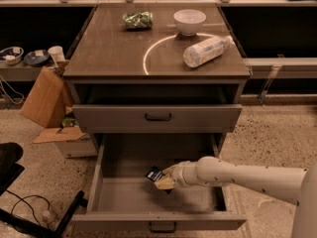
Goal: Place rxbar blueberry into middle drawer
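Observation:
The middle drawer (pixel 119 198) is pulled wide open below the cabinet top, its grey floor showing. My white arm reaches in from the right. My gripper (pixel 162 180) hangs inside the drawer above its floor, opening around the rxbar blueberry (pixel 155 174), a small dark packet that sticks out to the left of the tan fingers (pixel 165 182).
On the cabinet top stand a green snack bag (pixel 138 20), a white bowl (pixel 189 21) and a white bottle (pixel 206 50) lying on its side. The shallower drawer (pixel 157 117) above is slightly open. A cardboard box (pixel 44 100) and a black chair base (pixel 20 202) stand at the left.

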`<state>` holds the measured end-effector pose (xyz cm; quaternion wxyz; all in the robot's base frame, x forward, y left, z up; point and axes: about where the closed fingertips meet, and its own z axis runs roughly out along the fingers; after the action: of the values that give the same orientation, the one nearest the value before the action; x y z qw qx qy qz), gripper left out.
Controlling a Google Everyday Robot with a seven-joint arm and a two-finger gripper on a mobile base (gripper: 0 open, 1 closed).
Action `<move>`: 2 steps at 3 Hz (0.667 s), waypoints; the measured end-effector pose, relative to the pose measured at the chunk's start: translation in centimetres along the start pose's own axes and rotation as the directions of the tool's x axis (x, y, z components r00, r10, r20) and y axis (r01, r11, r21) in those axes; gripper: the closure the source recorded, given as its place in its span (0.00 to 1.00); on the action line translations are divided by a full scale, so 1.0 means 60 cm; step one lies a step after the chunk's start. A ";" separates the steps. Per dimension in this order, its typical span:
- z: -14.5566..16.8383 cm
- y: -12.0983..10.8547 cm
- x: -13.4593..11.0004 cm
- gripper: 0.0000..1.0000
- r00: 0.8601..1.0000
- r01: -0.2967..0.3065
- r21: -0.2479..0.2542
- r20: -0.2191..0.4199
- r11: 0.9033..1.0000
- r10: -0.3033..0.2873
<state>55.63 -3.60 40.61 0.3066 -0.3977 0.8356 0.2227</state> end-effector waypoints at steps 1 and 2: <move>0.000 0.000 0.000 0.50 1.000 0.000 0.000 0.000 1.000 0.000; 0.000 0.000 0.000 0.28 1.000 0.000 0.000 0.000 1.000 0.000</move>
<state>55.63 -3.60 40.60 0.3066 -0.3977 0.8356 0.2227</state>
